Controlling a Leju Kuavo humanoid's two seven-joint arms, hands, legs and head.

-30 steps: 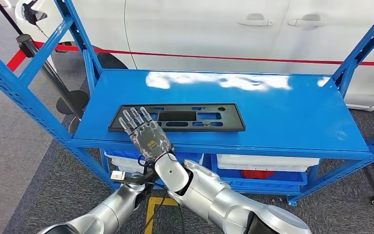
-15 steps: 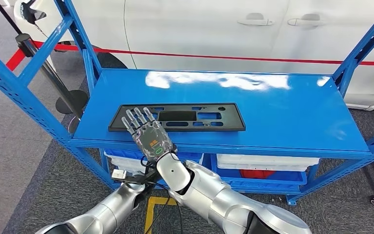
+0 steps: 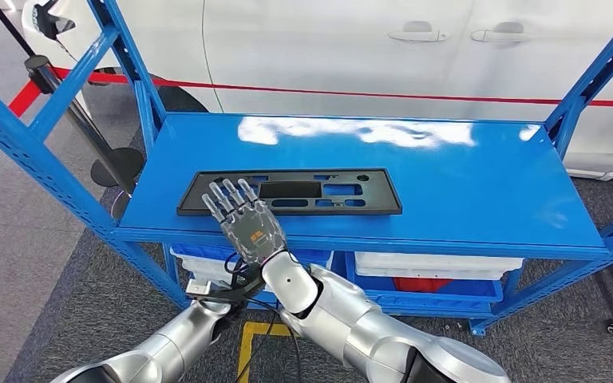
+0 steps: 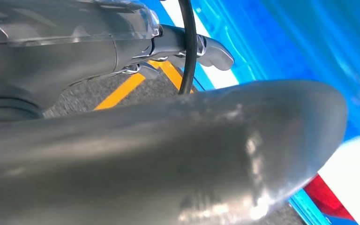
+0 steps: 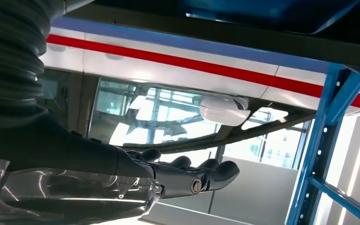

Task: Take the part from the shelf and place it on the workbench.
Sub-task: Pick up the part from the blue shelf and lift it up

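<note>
A flat black plastic part (image 3: 331,192) with several cut-outs lies on the blue shelf (image 3: 463,187), towards its front left. My right hand (image 3: 245,220) is raised at the shelf's front edge, its fingers stretched out and apart over the part's near left end; whether they touch it I cannot tell. The right wrist view has the same hand (image 5: 178,177) with straight fingers and nothing in them. My left hand (image 3: 207,289) sits low under the shelf's front edge, mostly behind my right forearm. In the left wrist view, the left hand (image 4: 122,42) holds nothing.
Blue uprights (image 3: 24,144) frame the shelf on both sides. White bins (image 3: 439,267) stand on the level below. A white car (image 3: 327,48) fills the background, and a black stand (image 3: 118,166) is at the left. Yellow marking (image 3: 249,343) lines the grey floor.
My right hand has drifted slightly to the right along the shelf's front edge, fingers still spread. The part has not moved.
</note>
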